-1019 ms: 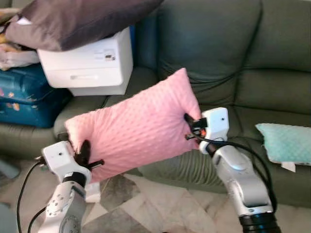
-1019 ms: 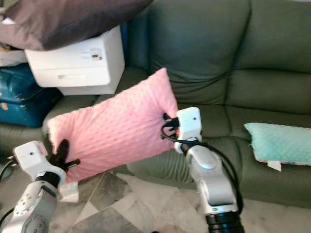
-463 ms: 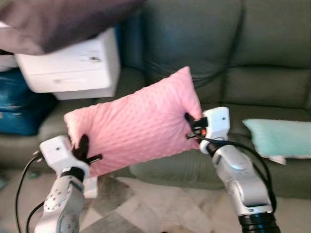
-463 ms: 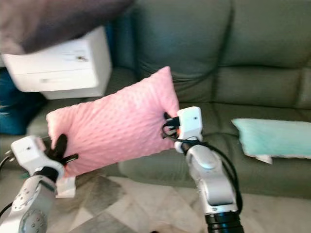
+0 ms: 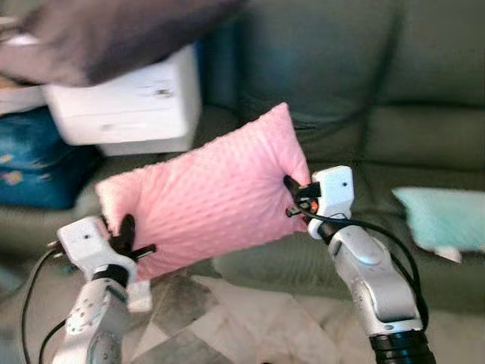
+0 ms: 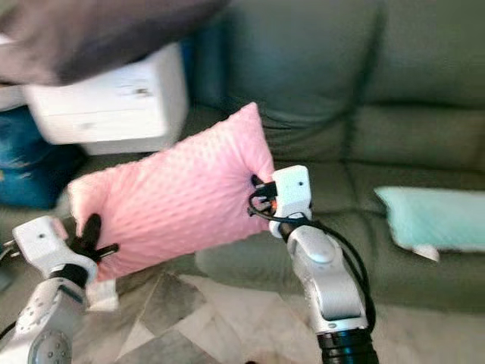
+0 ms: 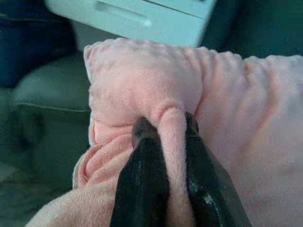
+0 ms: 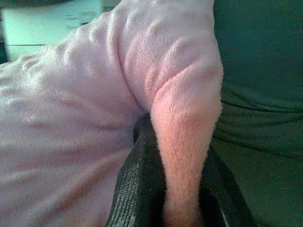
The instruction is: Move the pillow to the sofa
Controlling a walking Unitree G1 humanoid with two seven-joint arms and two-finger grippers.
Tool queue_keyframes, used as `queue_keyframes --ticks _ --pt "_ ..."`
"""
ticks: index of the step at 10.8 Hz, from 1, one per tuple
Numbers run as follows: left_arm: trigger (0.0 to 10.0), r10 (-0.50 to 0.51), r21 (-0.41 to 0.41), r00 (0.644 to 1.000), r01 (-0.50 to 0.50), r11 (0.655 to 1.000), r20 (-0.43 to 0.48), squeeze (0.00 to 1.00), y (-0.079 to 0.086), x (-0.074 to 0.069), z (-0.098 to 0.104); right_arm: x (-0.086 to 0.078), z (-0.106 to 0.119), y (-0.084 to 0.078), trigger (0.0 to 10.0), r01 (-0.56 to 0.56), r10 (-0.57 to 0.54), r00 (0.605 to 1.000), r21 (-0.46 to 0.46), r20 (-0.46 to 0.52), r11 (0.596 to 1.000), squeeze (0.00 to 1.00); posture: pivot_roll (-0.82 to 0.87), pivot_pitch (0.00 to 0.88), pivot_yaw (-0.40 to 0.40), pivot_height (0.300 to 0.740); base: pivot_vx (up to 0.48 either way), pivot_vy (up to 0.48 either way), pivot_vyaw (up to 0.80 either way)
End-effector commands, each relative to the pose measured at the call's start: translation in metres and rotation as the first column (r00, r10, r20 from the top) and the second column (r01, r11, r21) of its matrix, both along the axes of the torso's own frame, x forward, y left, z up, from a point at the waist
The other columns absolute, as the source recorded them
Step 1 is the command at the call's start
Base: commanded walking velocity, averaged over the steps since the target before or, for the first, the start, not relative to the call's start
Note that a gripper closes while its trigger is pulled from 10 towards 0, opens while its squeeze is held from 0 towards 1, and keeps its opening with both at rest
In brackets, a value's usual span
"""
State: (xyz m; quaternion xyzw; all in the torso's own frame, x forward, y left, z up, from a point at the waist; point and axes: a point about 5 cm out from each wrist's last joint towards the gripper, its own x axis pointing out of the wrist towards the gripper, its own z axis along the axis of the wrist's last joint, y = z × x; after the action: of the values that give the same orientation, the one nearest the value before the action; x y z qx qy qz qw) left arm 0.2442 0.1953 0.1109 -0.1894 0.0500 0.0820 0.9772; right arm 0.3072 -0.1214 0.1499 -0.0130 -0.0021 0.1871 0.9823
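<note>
A pink dimpled pillow hangs in the air between my two arms, tilted with its right end higher, in front of the dark green sofa. My left gripper is shut on the pillow's lower left corner; a fold of pink fabric is pinched between its black fingers. My right gripper is shut on the pillow's right edge, with fabric squeezed between its fingers. The pillow hangs above the sofa's front edge and the floor.
A white printer sits on the sofa's left seat with a dark grey cushion on top. A blue suitcase stands left of it. A mint green pillow lies on the right seat. Patterned tile floor is below.
The camera has swung back to the left, so the scene has shifted right and blurred. Both grippers keep their hold on the pink pillow, which stays in about the same place between the arms.
</note>
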Motion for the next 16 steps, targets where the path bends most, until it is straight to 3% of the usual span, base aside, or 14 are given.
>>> queue_keyframes --ticks 1,12,16 --pt "10.0 0.024 0.006 1.0 -0.024 1.0 0.0 0.0 0.0052 -0.0003 0.0002 0.0013 0.0071 -0.0008 10.0 0.005 -0.005 1.0 0.004 0.027 1.0 0.0 -0.21 0.034 0.056 0.74 0.0 0.0 -0.8" --pt "10.0 0.006 -0.026 1.0 -0.006 1.0 0.019 0.0 0.0021 -0.0016 -0.0004 0.0009 0.0076 -0.0024 10.0 0.005 -0.004 1.0 -0.006 0.026 1.0 0.0 -0.21 0.039 0.052 0.74 0.0 0.0 -0.79" --pt "10.0 0.018 -0.007 1.0 -0.018 1.0 0.016 0.0 0.0041 -0.0023 -0.0005 -0.0006 0.0085 -0.0006 10.0 -0.004 0.004 0.999 -0.006 0.04 1.0 0.0 -0.21 0.04 0.056 0.74 0.0 0.0 0.0"
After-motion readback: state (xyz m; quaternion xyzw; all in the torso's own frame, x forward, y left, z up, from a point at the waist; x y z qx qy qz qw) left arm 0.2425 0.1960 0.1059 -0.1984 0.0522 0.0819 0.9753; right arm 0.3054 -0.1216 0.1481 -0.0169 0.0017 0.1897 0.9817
